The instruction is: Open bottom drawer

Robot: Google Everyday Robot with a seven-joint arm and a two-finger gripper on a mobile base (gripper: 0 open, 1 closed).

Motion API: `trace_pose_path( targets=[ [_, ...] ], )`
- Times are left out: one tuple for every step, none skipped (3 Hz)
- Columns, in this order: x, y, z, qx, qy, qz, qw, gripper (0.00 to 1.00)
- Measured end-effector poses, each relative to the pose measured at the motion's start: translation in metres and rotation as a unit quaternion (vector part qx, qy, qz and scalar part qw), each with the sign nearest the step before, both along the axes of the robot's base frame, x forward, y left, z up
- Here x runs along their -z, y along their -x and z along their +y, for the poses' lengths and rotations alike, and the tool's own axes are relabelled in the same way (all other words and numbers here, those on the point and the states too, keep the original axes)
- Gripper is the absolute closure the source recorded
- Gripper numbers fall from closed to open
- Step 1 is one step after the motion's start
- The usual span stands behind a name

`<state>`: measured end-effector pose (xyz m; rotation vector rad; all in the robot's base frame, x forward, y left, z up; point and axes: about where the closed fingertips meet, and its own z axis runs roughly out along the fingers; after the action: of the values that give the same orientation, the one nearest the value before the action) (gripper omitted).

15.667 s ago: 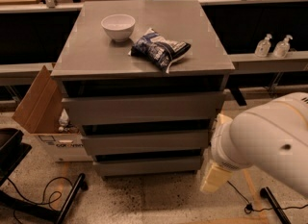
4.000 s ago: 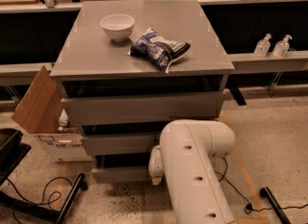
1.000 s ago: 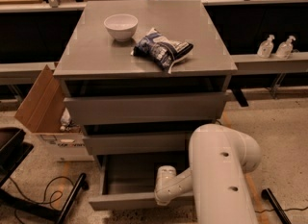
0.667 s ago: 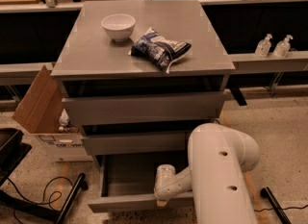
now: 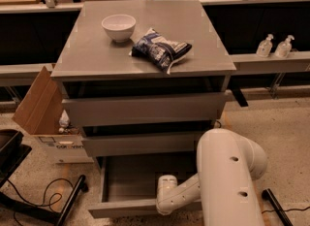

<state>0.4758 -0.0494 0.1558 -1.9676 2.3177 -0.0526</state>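
The grey cabinet (image 5: pixel 145 108) has three drawers. The bottom drawer (image 5: pixel 128 205) is pulled out, and its plain grey box inside (image 5: pixel 131 179) shows empty. The two drawer fronts above it are pushed in. My white arm (image 5: pixel 227 181) reaches down at the lower right. My gripper (image 5: pixel 163 204) is at the drawer's front edge, right of its middle.
A white bowl (image 5: pixel 118 26) and a blue snack bag (image 5: pixel 161 49) lie on the cabinet top. An open cardboard box (image 5: pixel 46 118) stands on the floor at the left. A black chair base (image 5: pixel 29 201) and cables are at the lower left. Two bottles (image 5: pixel 275 45) sit on a right ledge.
The bottom drawer, shut 4 s ago, has been pulled out. In the last second the drawer and gripper have barely moved.
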Motion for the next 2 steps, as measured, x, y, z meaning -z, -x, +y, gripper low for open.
trace_pose_path(
  targets=[
    [0.0, 0.0, 0.0, 0.0, 0.0, 0.0, 1.0, 1.0],
    [0.0014, 0.0044, -0.0014, 0.003, 0.0, 0.003, 1.0, 1.0]
  ],
)
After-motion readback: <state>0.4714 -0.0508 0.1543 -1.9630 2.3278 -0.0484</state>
